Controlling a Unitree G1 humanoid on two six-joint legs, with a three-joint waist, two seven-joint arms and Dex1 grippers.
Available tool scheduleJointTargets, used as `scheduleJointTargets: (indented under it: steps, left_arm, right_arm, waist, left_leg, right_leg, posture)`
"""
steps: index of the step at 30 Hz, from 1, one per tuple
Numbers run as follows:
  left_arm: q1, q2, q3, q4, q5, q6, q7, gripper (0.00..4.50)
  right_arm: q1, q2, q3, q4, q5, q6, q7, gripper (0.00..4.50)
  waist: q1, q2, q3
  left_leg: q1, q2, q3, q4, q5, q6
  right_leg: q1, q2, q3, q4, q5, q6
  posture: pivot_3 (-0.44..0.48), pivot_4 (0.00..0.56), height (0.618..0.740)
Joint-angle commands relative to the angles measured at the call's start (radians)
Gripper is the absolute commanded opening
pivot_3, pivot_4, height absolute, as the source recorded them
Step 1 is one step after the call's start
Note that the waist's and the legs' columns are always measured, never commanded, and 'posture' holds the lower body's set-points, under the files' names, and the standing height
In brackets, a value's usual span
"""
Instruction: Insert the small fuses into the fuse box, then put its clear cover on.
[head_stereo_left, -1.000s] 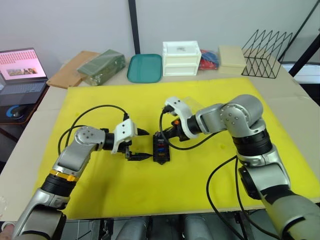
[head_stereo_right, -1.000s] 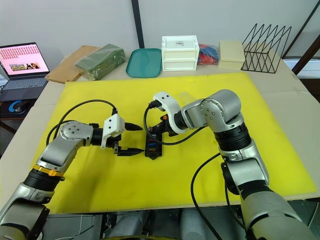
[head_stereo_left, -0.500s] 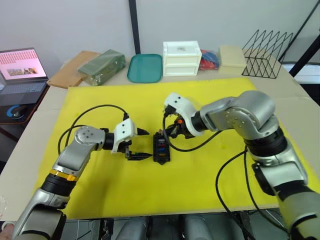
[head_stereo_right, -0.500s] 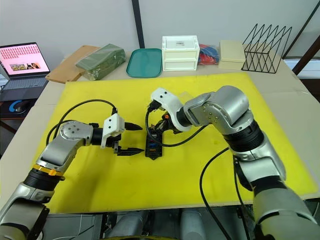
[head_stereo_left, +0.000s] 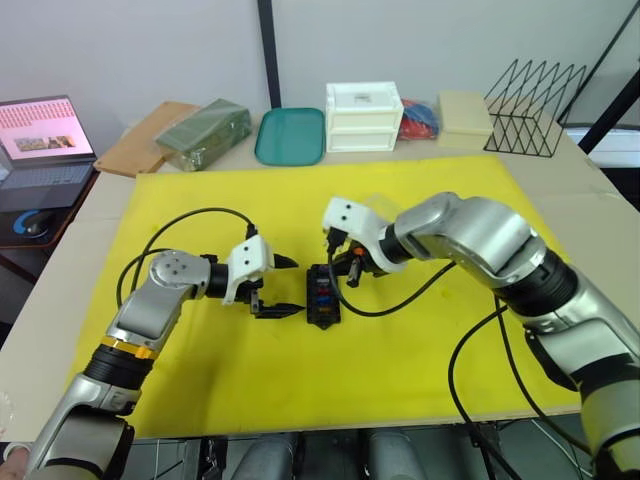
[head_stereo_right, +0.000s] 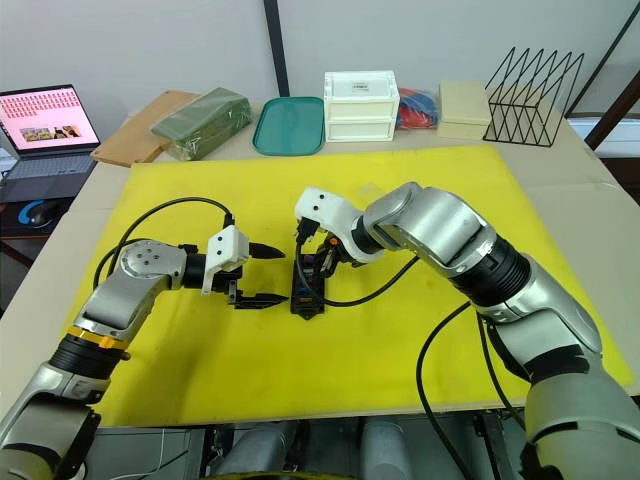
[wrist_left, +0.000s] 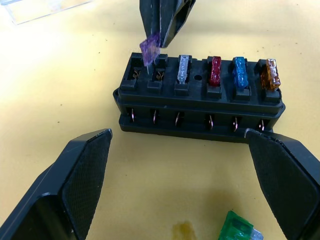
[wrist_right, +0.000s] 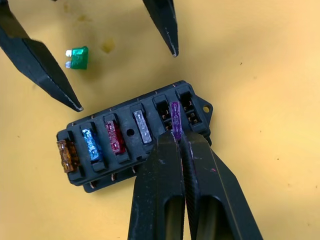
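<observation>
Fuse box (wrist_left: 200, 102) holds four fuses; right pincer (wrist_right: 175, 131) pinches purple fuse (wrist_left: 149, 50), left pincer (head_stereo_left: 283, 288) spread.

On the yellow mat (head_stereo_left: 420, 340), the black fuse box (head_stereo_left: 322, 296) lies between 2 pincers. The left pincer (head_stereo_left: 287, 288) is spread wide just beside it; the right pincer (head_stereo_left: 341, 275) hangs over its far end.

I see a teal tray (head_stereo_left: 289, 136), white drawer box (head_stereo_left: 362, 117) and wire rack (head_stereo_left: 534, 94) well beyond the grippers.
</observation>
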Motion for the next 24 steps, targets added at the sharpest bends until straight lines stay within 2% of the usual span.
scheduleJointTargets:
  steps: [1,13,24]
  left_arm:
    - [-0.005,0.001,0.007,-0.029,0.000,-0.014,0.000,4.50]
    - [0.008,0.000,0.007,-0.048,-0.003,-0.005,0.008,4.50]
    - [0.016,0.000,0.009,-0.063,-0.004,0.002,0.017,4.50]
  right_arm:
    - [-0.037,-0.016,0.007,-0.003,-0.047,-0.047,0.050,0.10]
    - [-0.058,-0.020,0.021,0.000,-0.135,-0.114,0.190,0.10]
    - [-0.044,-0.001,0.031,0.015,-0.192,-0.123,0.225,0.10]
  waist:
    - [0.000,0.000,0.000]
    - [0.000,0.000,0.000]
    - [0.001,0.000,0.000]
  left_leg:
    - [0.000,0.000,0.000,0.000,0.000,0.000]
    - [0.000,0.000,0.000,0.000,0.000,0.000]
    - [0.000,0.000,0.000,0.000,0.000,0.000]
  right_leg:
    - [0.000,0.000,0.000,0.000,0.000,0.000]
    - [0.000,0.000,0.000,0.000,0.000,0.000]
    - [0.000,0.000,0.000,0.000,0.000,0.000]
  posture:
    - [0.000,0.150,0.740]
    - [0.000,0.150,0.740]
    - [0.000,0.150,0.740]
